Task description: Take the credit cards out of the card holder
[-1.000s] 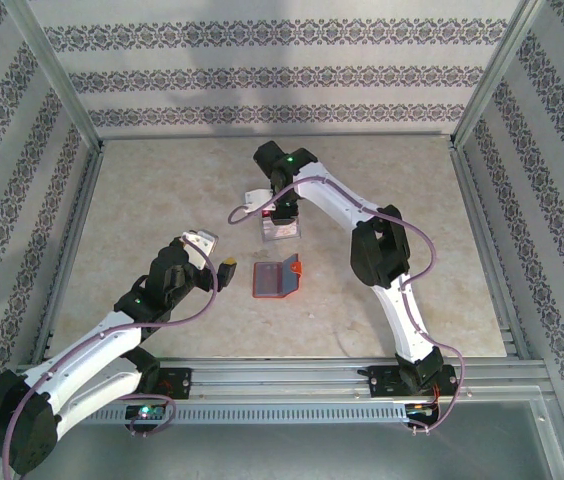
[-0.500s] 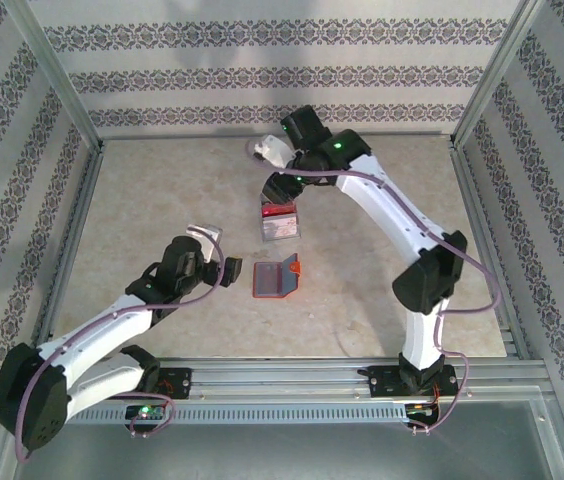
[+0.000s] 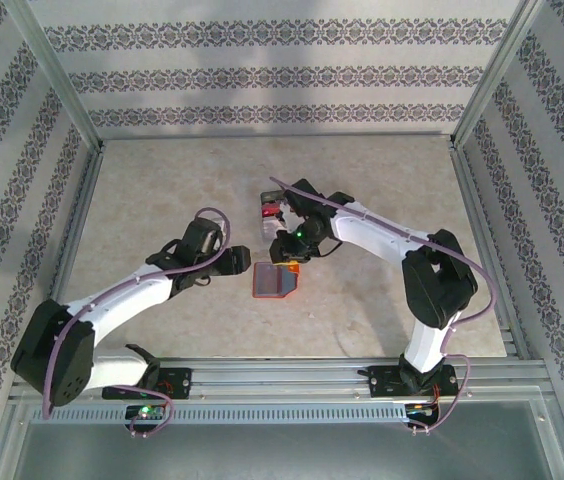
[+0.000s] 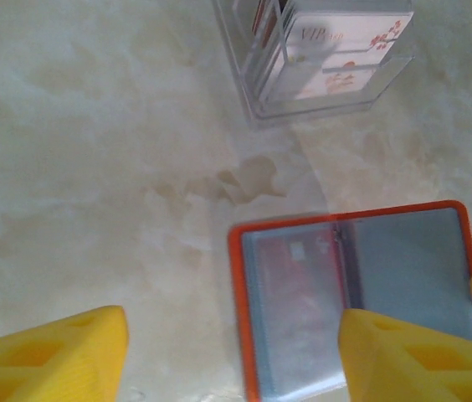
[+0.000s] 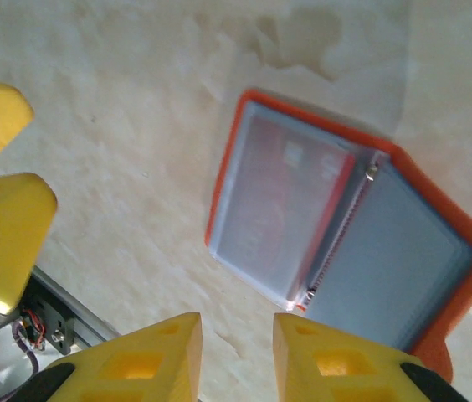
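Observation:
The orange card holder [image 3: 275, 281] lies open on the table, grey-blue inner side up. A red card [image 4: 299, 285] sits inside its left clear sleeve [image 5: 282, 197]. My left gripper [image 3: 235, 263] is low at the holder's left edge, wide open [image 4: 232, 335], with one yellow finger over the holder's middle and the other over bare table. My right gripper [image 3: 285, 254] hovers at the holder's far edge. Its fingers [image 5: 236, 335] are a narrow gap apart with nothing between them.
A clear tray [image 3: 278, 222] holding cards, one pale with red flowers [image 4: 328, 59], stands just beyond the holder. The left gripper's yellow fingers [image 5: 6, 218] show at the left of the right wrist view. Metal frame rails [image 3: 292, 375] edge the table.
The right arm swung back from beyond the clear tray and moved over the card holder. The left gripper slid right to the holder's left edge.

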Robot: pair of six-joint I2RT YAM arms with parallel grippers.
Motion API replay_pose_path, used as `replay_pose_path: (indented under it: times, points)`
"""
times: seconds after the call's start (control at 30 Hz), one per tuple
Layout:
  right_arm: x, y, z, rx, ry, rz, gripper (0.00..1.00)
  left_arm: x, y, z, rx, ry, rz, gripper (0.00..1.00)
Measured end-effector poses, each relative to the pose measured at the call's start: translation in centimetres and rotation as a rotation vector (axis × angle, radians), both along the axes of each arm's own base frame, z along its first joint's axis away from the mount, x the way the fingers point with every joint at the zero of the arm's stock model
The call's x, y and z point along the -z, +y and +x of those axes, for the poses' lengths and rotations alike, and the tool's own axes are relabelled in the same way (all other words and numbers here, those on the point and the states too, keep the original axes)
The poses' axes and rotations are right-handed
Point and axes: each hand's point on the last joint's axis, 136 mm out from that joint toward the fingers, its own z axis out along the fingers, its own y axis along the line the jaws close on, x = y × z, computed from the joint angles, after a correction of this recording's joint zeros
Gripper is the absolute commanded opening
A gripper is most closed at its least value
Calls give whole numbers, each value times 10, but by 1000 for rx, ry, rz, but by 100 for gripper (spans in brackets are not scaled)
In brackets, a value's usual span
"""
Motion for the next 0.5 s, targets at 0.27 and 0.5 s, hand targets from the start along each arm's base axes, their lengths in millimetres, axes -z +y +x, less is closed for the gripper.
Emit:
replay_pose_path:
  times: [0.27,0.5]
  points:
    - [14,-16,-7,51,-1,-35,25,28,-32,-16,79,214,-120,39]
    - [30,-26,-9,69,2,-68,15,28,-54,-20,138,279,-208,36]
